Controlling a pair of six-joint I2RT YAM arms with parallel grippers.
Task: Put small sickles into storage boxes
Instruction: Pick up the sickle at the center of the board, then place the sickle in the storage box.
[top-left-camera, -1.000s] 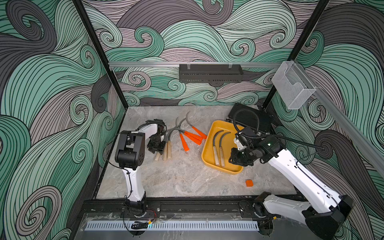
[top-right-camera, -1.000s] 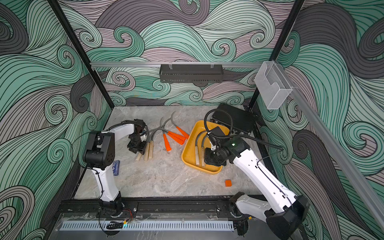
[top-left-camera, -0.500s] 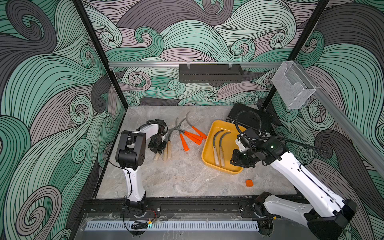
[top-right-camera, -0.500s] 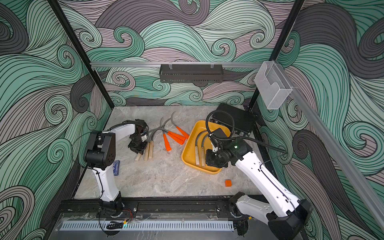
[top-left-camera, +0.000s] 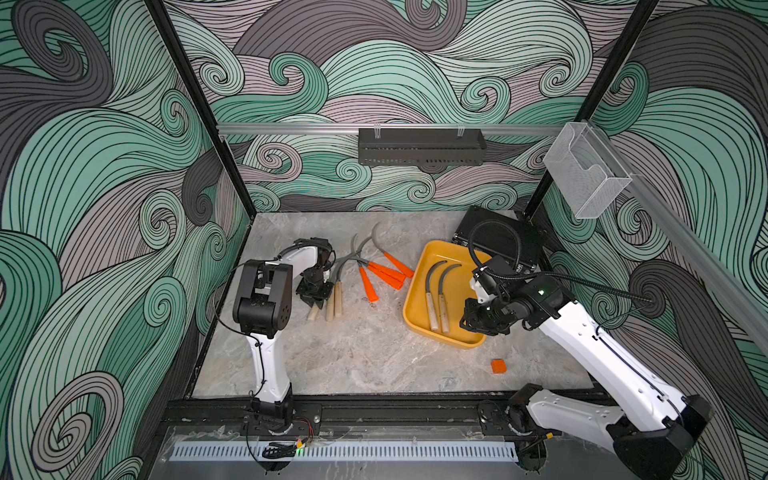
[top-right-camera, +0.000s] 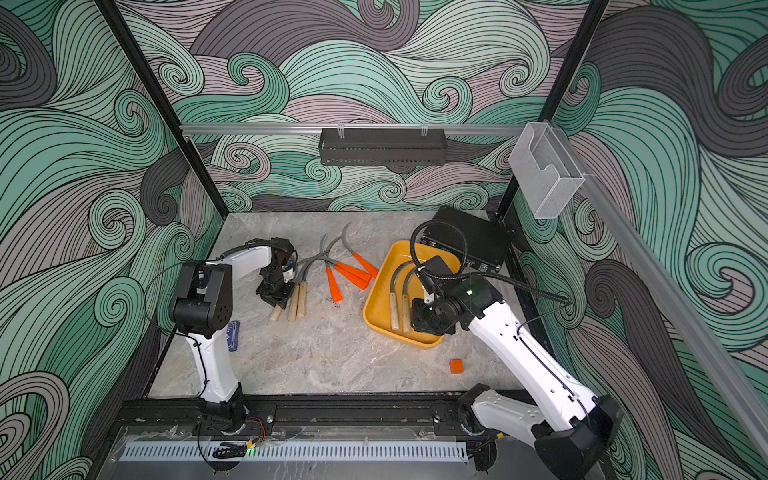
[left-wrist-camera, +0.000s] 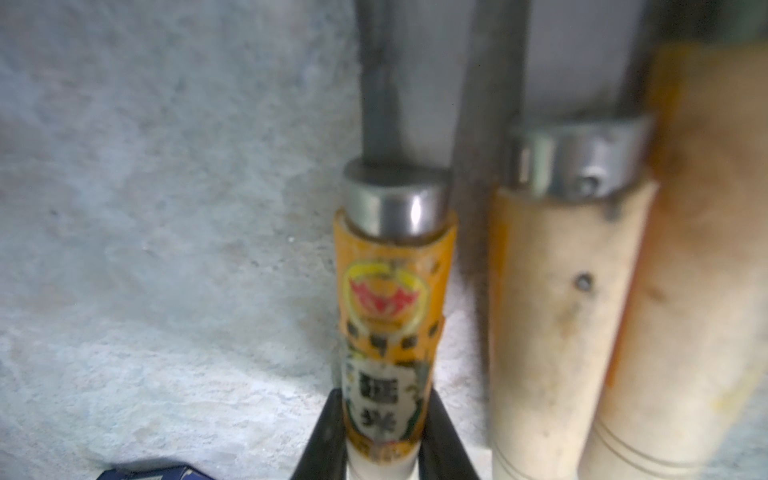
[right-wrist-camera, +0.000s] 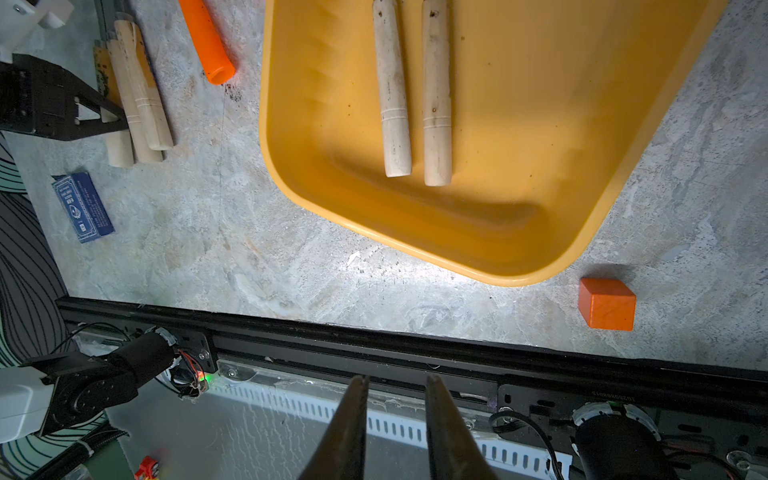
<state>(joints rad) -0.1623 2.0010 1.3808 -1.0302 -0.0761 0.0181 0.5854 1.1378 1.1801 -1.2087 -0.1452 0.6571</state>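
Marble tabletop (top-left-camera: 353, 357): two sickles (top-left-camera: 431, 309) in yellow tray (top-left-camera: 415, 274), roughly seven outside, left gripper (left-wrist-camera: 384, 399) clamping a labelled sickle (left-wrist-camera: 390, 291), right gripper (right-wrist-camera: 397, 382) narrow, empty.

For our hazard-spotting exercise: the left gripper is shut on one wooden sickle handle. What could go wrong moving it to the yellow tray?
1. The left gripper holds the labelled sickle toward its handle's butt, so the blade may sag or twist.
2. Two neighbouring sickles lie close beside it; lifting could drag them.
3. The right gripper hangs by the yellow tray, risking a collision.
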